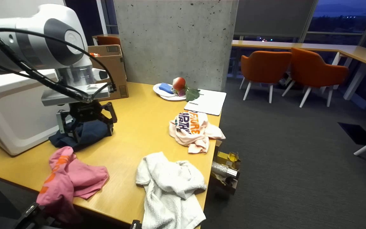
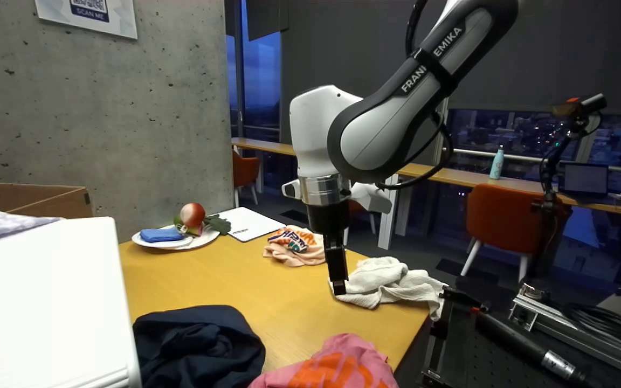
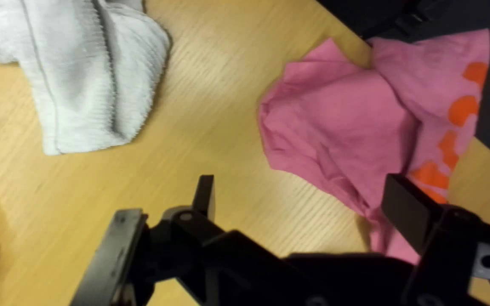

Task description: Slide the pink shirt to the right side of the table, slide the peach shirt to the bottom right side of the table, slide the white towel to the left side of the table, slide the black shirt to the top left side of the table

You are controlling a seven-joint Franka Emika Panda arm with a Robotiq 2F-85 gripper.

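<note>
The pink shirt (image 1: pixel 75 179) hangs partly over the table's near edge; it also shows in the wrist view (image 3: pixel 334 114). The white towel (image 1: pixel 170 183) lies bunched at the near corner. The peach shirt (image 1: pixel 192 130) lies beyond it by the table's side edge. The black shirt (image 2: pixel 197 345), dark navy, lies crumpled beside the white bin. My gripper (image 1: pixel 93 134) is open and empty, pointing down above the table. In an exterior view it overlaps the black shirt. In the wrist view the gripper (image 3: pixel 299 182) has bare wood and a pink shirt edge between its fingers.
A white bin (image 1: pixel 21 117) and a cardboard box (image 1: pixel 113 70) stand along one side of the table (image 1: pixel 135 121). A plate (image 1: pixel 170 96) with a blue cloth and toy food sits by the concrete pillar. A whiteboard (image 1: pixel 206 102) lies beside it.
</note>
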